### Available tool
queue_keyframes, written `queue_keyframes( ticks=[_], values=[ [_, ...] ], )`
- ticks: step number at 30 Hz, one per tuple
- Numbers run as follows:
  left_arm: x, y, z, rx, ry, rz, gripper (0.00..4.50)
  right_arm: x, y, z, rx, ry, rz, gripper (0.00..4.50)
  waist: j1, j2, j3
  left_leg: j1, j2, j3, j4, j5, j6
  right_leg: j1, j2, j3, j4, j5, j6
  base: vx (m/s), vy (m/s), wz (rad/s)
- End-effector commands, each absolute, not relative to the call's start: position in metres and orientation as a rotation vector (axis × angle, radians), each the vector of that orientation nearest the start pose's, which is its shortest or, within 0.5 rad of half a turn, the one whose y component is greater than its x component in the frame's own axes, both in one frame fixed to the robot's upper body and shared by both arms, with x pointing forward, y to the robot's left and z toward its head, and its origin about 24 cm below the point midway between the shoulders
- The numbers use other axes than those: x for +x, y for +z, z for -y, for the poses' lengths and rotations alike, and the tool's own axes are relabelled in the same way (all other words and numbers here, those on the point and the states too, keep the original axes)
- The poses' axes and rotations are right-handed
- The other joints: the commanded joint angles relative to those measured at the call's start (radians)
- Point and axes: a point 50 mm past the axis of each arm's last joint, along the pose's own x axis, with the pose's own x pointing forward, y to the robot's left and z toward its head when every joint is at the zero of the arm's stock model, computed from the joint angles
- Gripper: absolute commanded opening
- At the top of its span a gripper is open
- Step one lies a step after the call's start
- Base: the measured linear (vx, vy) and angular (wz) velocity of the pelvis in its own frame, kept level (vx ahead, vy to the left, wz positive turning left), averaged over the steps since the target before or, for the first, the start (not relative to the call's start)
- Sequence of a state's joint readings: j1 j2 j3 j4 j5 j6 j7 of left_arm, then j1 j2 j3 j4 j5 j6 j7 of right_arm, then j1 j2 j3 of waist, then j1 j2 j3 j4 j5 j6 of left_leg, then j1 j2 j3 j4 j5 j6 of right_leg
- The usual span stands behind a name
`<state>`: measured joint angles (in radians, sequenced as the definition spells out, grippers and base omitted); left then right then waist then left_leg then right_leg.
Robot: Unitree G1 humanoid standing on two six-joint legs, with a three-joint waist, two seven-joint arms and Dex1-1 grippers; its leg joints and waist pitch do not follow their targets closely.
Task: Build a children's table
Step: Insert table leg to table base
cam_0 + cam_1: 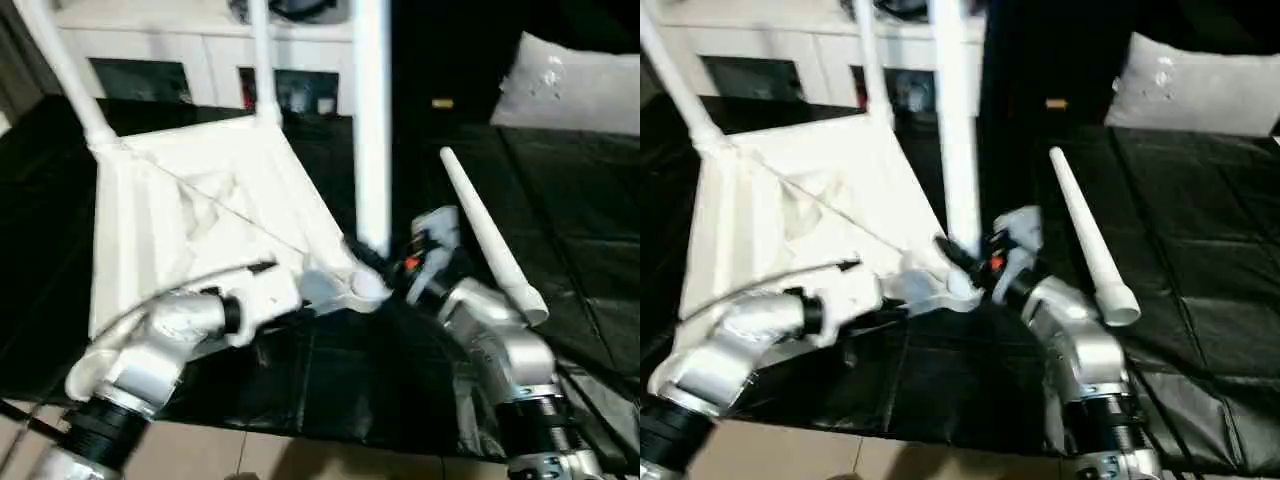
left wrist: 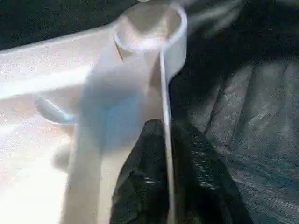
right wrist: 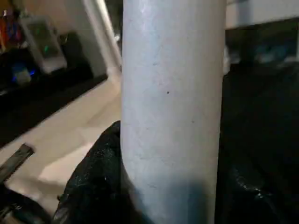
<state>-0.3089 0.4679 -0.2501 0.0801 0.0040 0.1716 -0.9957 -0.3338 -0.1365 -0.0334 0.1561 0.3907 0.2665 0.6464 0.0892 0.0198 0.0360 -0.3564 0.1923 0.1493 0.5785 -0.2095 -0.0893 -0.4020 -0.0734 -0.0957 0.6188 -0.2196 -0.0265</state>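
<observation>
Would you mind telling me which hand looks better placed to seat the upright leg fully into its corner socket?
Probably the right hand: it is closed on the upright leg low down, near the corner socket. The left hand is opening at the table top rim there.

Silver forearms (image 1: 150, 345) with black ribbed collars, thin black cable, orange-red spot, and black jaws.

You won't find any writing, label, brand, number or sign here that can be read.
</observation>
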Motion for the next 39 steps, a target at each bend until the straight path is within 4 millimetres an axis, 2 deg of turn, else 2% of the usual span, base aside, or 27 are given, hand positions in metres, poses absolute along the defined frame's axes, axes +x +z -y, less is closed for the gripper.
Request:
queue_keyframes(
  ticks=[1, 6, 8, 10, 11, 13, 15, 17, 18, 19, 21, 22, 23, 26, 27, 28, 31, 33, 35, 39],
  values=[
    [0.280, 0.084, -0.140, 0.458, -1.158, -0.176, 0.88, 0.305, 0.097, 0.128, 0.282, 0.731, 0.059, 1.91, 0.003, 0.005, -0.060, -0.006, 0.029, 0.000, -0.051, 0.016, 0.078, 0.075, -0.069, 0.060, -0.046, 0.175, -0.240, 0.000, 0.000, 0.00],
    [0.298, 0.112, -0.132, 0.346, -1.005, 0.018, 1.31, 0.306, 0.105, 0.123, 0.277, 0.739, 0.081, 1.91, 0.005, 0.002, -0.055, -0.005, 0.033, 0.002, -0.053, -0.045, 0.057, 0.074, -0.071, 0.062, -0.056, 0.060, -0.225, 0.000, 0.000, 0.00],
    [0.303, 0.119, -0.130, 0.318, -0.944, 0.066, 1.54, 0.306, 0.105, 0.121, 0.267, 0.742, 0.079, 1.91, 0.005, -0.001, -0.051, -0.006, 0.033, 0.002, -0.055, -0.070, 0.048, 0.074, -0.072, 0.062, -0.062, -0.001, -0.205, 0.000, 0.000, 0.00],
    [0.314, 0.130, -0.126, 0.229, -0.850, 0.097, 1.54, 0.306, 0.105, 0.116, 0.250, 0.750, 0.073, 1.91, 0.005, -0.003, -0.051, -0.005, 0.032, 0.003, -0.055, -0.082, 0.034, 0.076, -0.073, 0.062, -0.067, -0.052, -0.183, 0.000, 0.000, 0.00],
    [0.322, 0.139, -0.123, 0.156, -0.785, 0.117, 1.59, 0.305, 0.104, 0.113, 0.238, 0.759, 0.071, 1.91, 0.006, -0.007, -0.051, -0.008, 0.031, 0.003, -0.054, -0.071, 0.034, 0.076, -0.072, 0.063, -0.066, -0.056, -0.175, 0.000, 0.000, 0.00],
    [0.329, 0.147, -0.122, 0.091, -0.732, 0.134, 1.62, 0.304, 0.104, 0.110, 0.228, 0.768, 0.068, 1.91, 0.009, -0.005, -0.053, -0.006, 0.030, 0.002, -0.051, -0.066, 0.030, 0.075, -0.072, 0.061, -0.067, -0.056, -0.174, 0.000, 0.000, 0.00],
    [0.333, 0.151, -0.121, 0.066, -0.710, 0.140, 1.62, 0.304, 0.103, 0.108, 0.223, 0.774, 0.065, 1.91, 0.006, -0.011, -0.052, -0.013, 0.026, 0.001, -0.051, -0.054, 0.036, 0.078, -0.069, 0.061, -0.066, -0.044, -0.168, 0.000, 0.000, 0.00],
    [0.336, 0.157, -0.118, 0.053, -0.695, 0.154, 1.62, 0.303, 0.102, 0.106, 0.215, 0.780, 0.060, 1.91, 0.006, -0.011, -0.053, -0.011, 0.026, 0.001, -0.048, -0.030, 0.047, 0.074, -0.067, 0.061, -0.064, -0.019, -0.164, 0.000, 0.000, 0.00],
    [0.339, 0.166, -0.108, 0.045, -0.707, 0.183, 1.62, 0.303, 0.098, 0.103, 0.181, 0.790, 0.040, 1.91, 0.008, -0.012, -0.055, -0.010, 0.026, 0.002, -0.047, -0.024, 0.049, 0.074, -0.067, 0.061, -0.063, -0.009, -0.164, 0.000, 0.000, 0.00],
    [0.339, 0.173, -0.098, 0.043, -0.732, 0.210, 1.62, 0.302, 0.094, 0.100, 0.145, 0.799, 0.019, 1.91, 0.010, -0.009, -0.058, -0.010, 0.025, 0.001, -0.045, -0.010, 0.050, 0.074, -0.066, 0.060, -0.060, 0.011, -0.167, 0.000, 0.000, 0.00],
    [0.339, 0.174, -0.095, 0.043, -0.742, 0.219, 1.62, 0.302, 0.092, 0.100, 0.133, 0.801, 0.012, 1.91, 0.012, -0.012, -0.058, -0.012, 0.027, 0.000, -0.042, 0.014, 0.058, 0.075, -0.067, 0.061, -0.054, 0.072, -0.183, 0.000, 0.000, 0.00],
    [0.336, 0.178, -0.085, 0.026, -0.778, 0.229, 1.62, 0.303, 0.089, 0.099, 0.098, 0.788, -0.001, 1.91, 0.014, -0.012, -0.058, -0.013, 0.027, -0.001, -0.042, 0.016, 0.063, 0.076, -0.069, 0.061, -0.052, 0.085, -0.188, 0.000, 0.000, 0.00],
    [0.332, 0.181, -0.077, 0.005, -0.820, 0.238, 1.62, 0.304, 0.088, 0.099, 0.086, 0.774, -0.006, 1.91, 0.016, -0.005, -0.058, -0.012, 0.029, -0.001, -0.042, 0.013, 0.060, 0.075, -0.072, 0.061, -0.051, 0.084, -0.195, 0.000, 0.000, 0.00],
    [0.320, 0.185, -0.058, -0.025, -0.918, 0.248, 1.62, 0.306, 0.088, 0.099, 0.062, 0.754, -0.007, 1.91, 0.018, -0.008, -0.058, -0.011, 0.030, 0.000, -0.042, 0.001, 0.059, 0.076, -0.071, 0.061, -0.053, 0.083, -0.202, 0.000, 0.000, 0.00],
    [0.315, 0.186, -0.053, -0.027, -0.957, 0.248, 1.62, 0.306, 0.089, 0.099, 0.057, 0.754, -0.005, 1.91, 0.020, -0.003, -0.057, -0.012, 0.030, -0.001, -0.042, -0.007, 0.060, 0.076, -0.072, 0.061, -0.053, 0.075, -0.204, 0.000, 0.000, 0.00],
    [0.311, 0.187, -0.048, -0.029, -0.990, 0.250, 1.62, 0.307, 0.089, 0.099, 0.052, 0.753, -0.003, 1.91, 0.021, -0.007, -0.056, -0.013, 0.030, 0.000, -0.042, -0.013, 0.061, 0.077, -0.071, 0.062, -0.055, 0.065, -0.203, 0.000, 0.000, 0.00],
    [0.306, 0.188, -0.044, -0.040, -1.035, 0.257, 1.62, 0.307, 0.090, 0.099, 0.047, 0.752, -0.001, 1.91, 0.022, -0.004, -0.055, -0.011, 0.030, 0.000, -0.043, -0.027, 0.061, 0.076, -0.069, 0.062, -0.058, 0.041, -0.196, 0.000, 0.000, 0.00],
    [0.300, 0.191, -0.039, -0.053, -1.090, 0.267, 1.62, 0.307, 0.091, 0.099, 0.036, 0.748, 0.001, 1.91, 0.020, -0.009, -0.052, -0.015, 0.028, 0.000, -0.045, -0.043, 0.052, 0.079, -0.068, 0.060, -0.061, 0.007, -0.183, 0.000, 0.000, 0.00],
    [0.298, 0.192, -0.037, -0.053, -1.110, 0.271, 1.62, 0.308, 0.090, 0.099, 0.030, 0.746, 0.002, 1.91, 0.019, -0.008, -0.052, -0.011, 0.028, 0.001, -0.045, -0.054, 0.047, 0.076, -0.067, 0.061, -0.065, -0.022, -0.170, 0.000, 0.000, 0.00],
    [0.296, 0.192, -0.037, -0.041, -1.121, 0.273, 1.62, 0.309, 0.091, 0.099, 0.018, 0.742, 0.005, 1.91, 0.018, -0.007, -0.053, -0.011, 0.029, 0.000, -0.045, -0.043, 0.047, 0.075, -0.066, 0.061, -0.063, -0.010, -0.165, 0.000, 0.000, 0.00]
  ],
)
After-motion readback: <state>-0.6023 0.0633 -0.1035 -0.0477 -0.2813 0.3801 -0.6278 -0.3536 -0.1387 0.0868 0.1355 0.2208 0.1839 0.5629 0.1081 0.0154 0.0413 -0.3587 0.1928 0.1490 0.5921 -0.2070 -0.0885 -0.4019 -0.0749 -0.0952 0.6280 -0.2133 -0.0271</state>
